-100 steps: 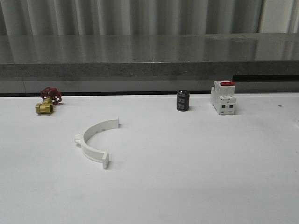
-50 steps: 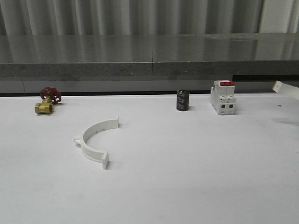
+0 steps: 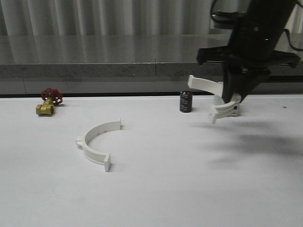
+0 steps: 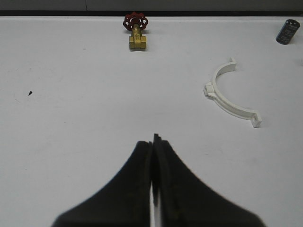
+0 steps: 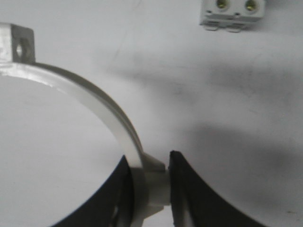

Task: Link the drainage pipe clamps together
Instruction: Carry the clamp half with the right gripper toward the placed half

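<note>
Two white pipe clamp halves. One clamp half (image 3: 97, 143) lies flat on the white table (image 3: 189, 189). The right gripper (image 3: 232, 97) pinches the other clamp half (image 3: 213, 97) above the table, at about two o'clock from the first. The left gripper (image 4: 152, 156) appears closed and empty.

My left gripper (image 4: 152, 156), jaws together; clamp half (image 4: 230, 99) at two o'clock, brass valve (image 4: 136, 33) at twelve.
</note>
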{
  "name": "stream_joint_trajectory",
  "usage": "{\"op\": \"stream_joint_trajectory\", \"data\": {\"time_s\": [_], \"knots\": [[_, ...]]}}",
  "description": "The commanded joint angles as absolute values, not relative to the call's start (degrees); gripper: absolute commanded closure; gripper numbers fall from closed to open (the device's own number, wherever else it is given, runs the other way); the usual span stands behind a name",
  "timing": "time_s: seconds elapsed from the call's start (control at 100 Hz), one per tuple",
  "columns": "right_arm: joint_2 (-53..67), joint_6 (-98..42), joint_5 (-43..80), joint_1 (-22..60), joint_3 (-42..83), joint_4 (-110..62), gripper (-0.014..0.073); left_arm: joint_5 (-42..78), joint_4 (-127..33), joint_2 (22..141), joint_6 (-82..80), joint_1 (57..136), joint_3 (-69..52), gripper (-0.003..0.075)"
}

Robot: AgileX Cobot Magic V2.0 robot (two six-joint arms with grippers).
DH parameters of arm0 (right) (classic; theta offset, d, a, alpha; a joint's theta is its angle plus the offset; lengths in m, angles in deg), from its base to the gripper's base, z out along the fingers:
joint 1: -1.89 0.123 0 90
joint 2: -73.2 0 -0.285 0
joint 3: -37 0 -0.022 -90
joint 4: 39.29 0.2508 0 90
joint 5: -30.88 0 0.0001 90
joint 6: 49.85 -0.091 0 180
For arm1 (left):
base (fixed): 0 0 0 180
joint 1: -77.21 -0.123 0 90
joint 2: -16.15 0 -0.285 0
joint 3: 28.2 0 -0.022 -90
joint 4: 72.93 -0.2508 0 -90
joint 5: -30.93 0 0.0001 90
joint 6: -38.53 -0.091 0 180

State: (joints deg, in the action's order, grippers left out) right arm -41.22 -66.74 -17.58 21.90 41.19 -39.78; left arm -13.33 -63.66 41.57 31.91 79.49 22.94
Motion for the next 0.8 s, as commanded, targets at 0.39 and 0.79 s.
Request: {"op": "stream_joint_trajectory", "data": {"time_s": [0.39,0.79], "knots": [[-48.63,-80.63,-16.43,32.25,50.93,-44.62,0.0505,-9.54,-62.43,42.09,31.85,79.44,21.46,0.0741],[-53.64,-81.78,-17.79,36.14,57.17,-44.57,0.0505,-9.54,-62.43,42.09,31.85,79.44,21.46,0.0741]]}}
